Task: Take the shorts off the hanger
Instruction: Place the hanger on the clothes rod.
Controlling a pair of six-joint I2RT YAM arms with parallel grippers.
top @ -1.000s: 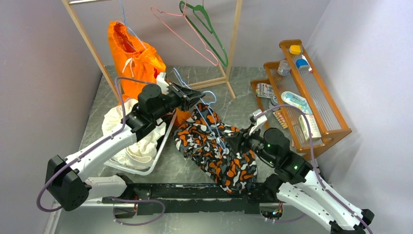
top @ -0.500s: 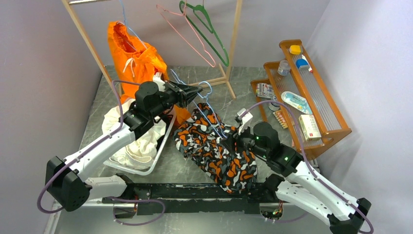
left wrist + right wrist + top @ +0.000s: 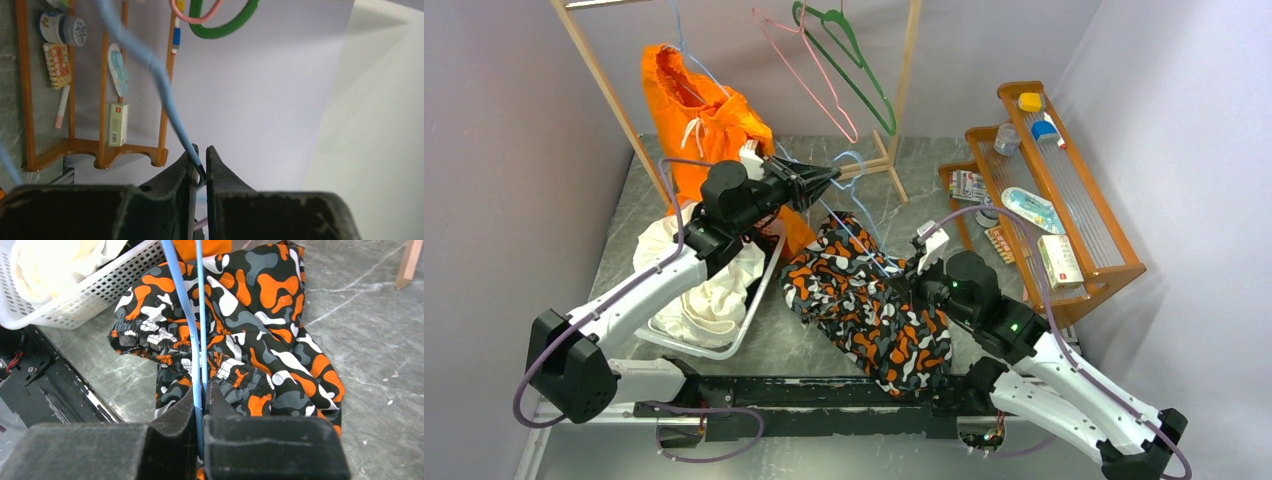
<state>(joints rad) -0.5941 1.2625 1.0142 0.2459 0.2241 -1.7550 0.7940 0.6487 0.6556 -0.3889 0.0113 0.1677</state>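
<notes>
The bright orange shorts [image 3: 709, 125] with a white drawstring hang from a thin blue hanger on the wooden rail at the back left; neither gripper touches them. A second blue hanger [image 3: 856, 235] is held in the air above an orange, black and white camouflage garment [image 3: 864, 300] lying on the table. My left gripper [image 3: 829, 177] holds this hanger's hook end in the air, its jaws [image 3: 201, 152] closed on the blue wire [image 3: 150, 65]. My right gripper [image 3: 894, 283] is shut on the hanger's lower wire [image 3: 182, 295], just above the camouflage garment's elastic waist [image 3: 270, 305].
A white basket [image 3: 759, 300] with a white garment stands at the left under the left arm. Pink [image 3: 809, 75] and green [image 3: 854, 70] hangers hang on the wooden rack [image 3: 904, 90]. A wooden shelf [image 3: 1064, 200] with small items stands at the right.
My right gripper closed on the hanger's lower wire. My left gripper raised the hook end a little, up and toward the back.
</notes>
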